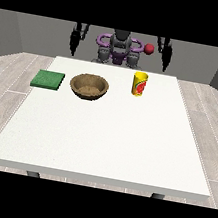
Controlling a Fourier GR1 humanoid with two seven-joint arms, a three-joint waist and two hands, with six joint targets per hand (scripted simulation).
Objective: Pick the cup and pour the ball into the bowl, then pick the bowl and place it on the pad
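A yellow cup [139, 83] with a red mark stands upright on the white table [106, 136], right of centre near the far edge. A small red ball [149, 48] shows well above the cup, beside the robot's shoulder, with no hand touching it. A brown wooden bowl [89, 86] sits left of the cup. The flat green pad [48, 79] lies further left, near the table's left edge. The hand at the view's left [74, 41] and the hand at the view's right [165, 55] hang behind the far edge with straight fingers pointing down, holding nothing.
The robot's torso [119, 49] stands behind the middle of the far edge. Grey plank floor surrounds the table. The broad near half of the table lies in front of the bowl and cup.
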